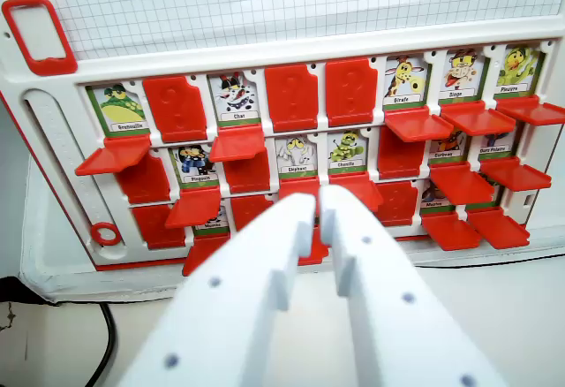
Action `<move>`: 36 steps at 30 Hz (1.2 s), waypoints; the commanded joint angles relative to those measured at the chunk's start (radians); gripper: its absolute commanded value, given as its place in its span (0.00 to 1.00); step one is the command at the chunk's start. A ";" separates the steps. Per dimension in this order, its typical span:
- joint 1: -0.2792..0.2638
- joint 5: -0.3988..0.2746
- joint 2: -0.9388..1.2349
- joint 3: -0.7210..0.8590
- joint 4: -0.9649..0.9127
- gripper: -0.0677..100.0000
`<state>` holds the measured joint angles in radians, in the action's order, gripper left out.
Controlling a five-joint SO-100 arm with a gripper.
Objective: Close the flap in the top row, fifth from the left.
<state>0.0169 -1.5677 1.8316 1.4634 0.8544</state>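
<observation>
At the wrist view's left, a red handle loop [35, 35] sat on the corner of the white game board [291, 49], with a small red ring [106, 233] lower down. Along the top row, the Grenouille card [117, 107] showed with its flap dropped, next a shut red flap [176, 107], then the open Chat card [233, 98], then another shut flap [291, 96]. The fifth flap [350, 91] stood upright, covering its card. Right of it, the Girafe card [405, 80], Singe card [463, 74] and a green-creature card [519, 68] were all exposed. The white pincer [317, 206] hung low in the middle, before the lower rows, its fingers nearly together with only a thin gap, grasping nothing. The board lay on a pale surface [494, 299].
</observation>
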 commanded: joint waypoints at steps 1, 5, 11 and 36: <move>-0.008 -0.021 0.147 -0.103 0.029 0.00; -0.002 -0.026 0.196 -0.080 0.066 0.00; -0.017 -0.034 0.275 -0.067 0.149 0.00; -0.061 -0.031 0.485 0.097 0.304 0.00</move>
<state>-0.0460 -1.6030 2.2626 1.5677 1.1566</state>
